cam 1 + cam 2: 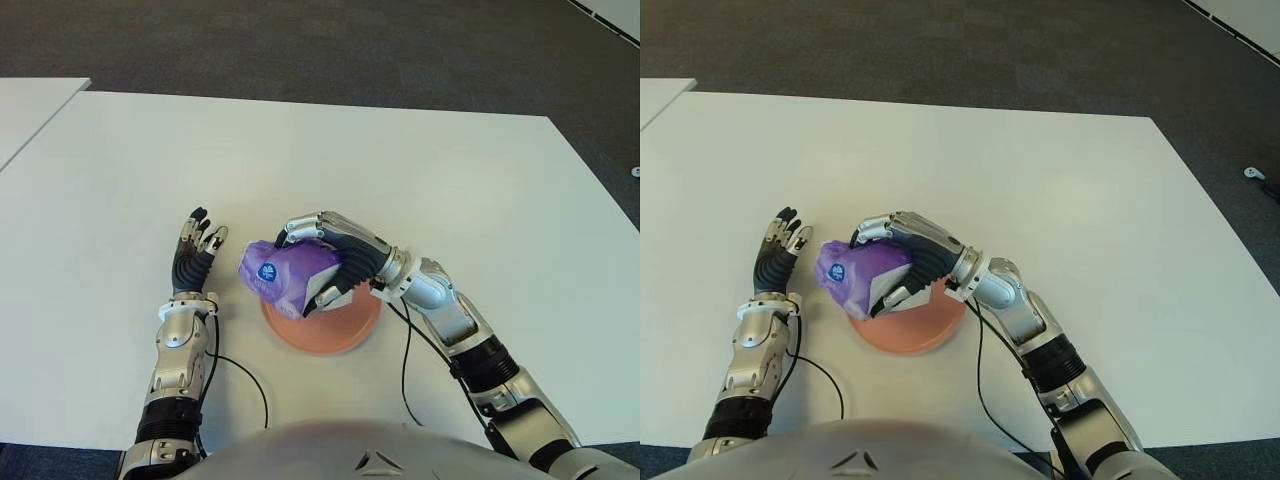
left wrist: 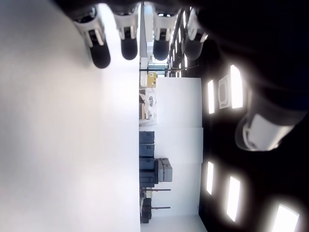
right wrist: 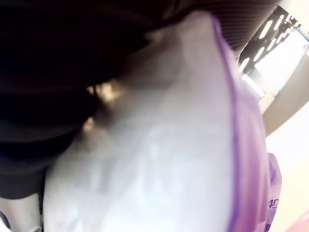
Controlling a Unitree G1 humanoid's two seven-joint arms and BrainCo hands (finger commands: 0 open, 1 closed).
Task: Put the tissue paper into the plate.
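Tissue pack (image 1: 285,275) in right robot hand (image 1: 330,262) (over plate (image 1: 335,335))

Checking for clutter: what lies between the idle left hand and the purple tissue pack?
Only bare white table, seen in the left eye view, separates the left hand from the purple tissue pack held by the right hand.

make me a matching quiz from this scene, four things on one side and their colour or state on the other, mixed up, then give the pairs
Column one:
1. tissue pack
2. plate
3. left hand
4. right hand

Column two:
A. fingers spread, holding nothing, on the left of the plate
B. purple, held over the plate's left edge
C. closed around the pack
D. salmon pink, round, lying on the white table

Pairs: 1-B, 2-D, 3-A, 4-C
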